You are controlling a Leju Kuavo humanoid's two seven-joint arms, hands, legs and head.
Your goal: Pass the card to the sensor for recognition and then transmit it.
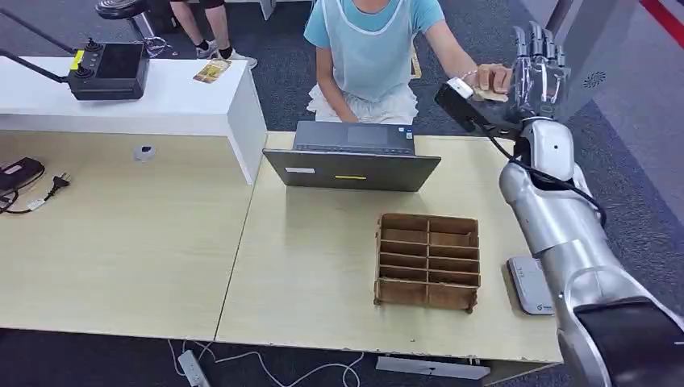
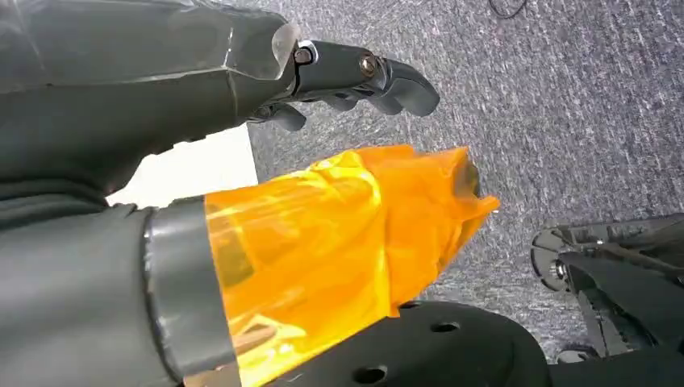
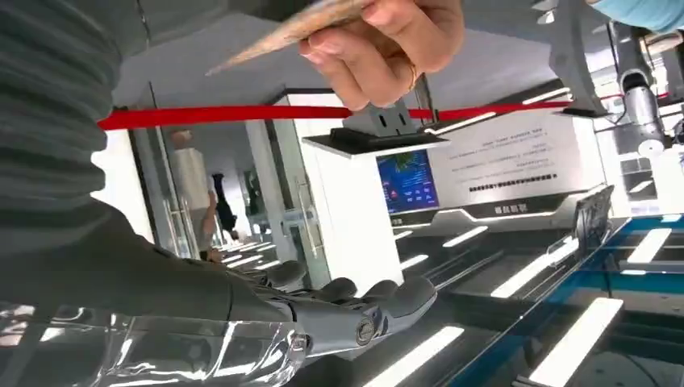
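My right hand (image 1: 540, 68) is raised beyond the table's far right corner, its fingers (image 3: 355, 310) spread and holding nothing. A person's hand (image 1: 494, 77) just left of it pinches a beige card (image 1: 484, 95). In the right wrist view that person's hand (image 3: 387, 36) holds the card (image 3: 298, 31) apart from my fingers. A flat grey-white sensor (image 1: 528, 284) lies on the table's right edge, partly behind my forearm. My left hand (image 2: 347, 72) hangs over the grey carpet, its fingers loosely extended, nothing in it; orange film (image 2: 339, 242) wraps its thumb.
A seated person (image 1: 371, 48) faces me behind a grey laptop (image 1: 352, 157). A wooden compartment box (image 1: 427, 260) stands on the light table (image 1: 121, 258). On the white desk (image 1: 177, 105) at the back left lie a black controller (image 1: 109, 71) and another card (image 1: 212, 71).
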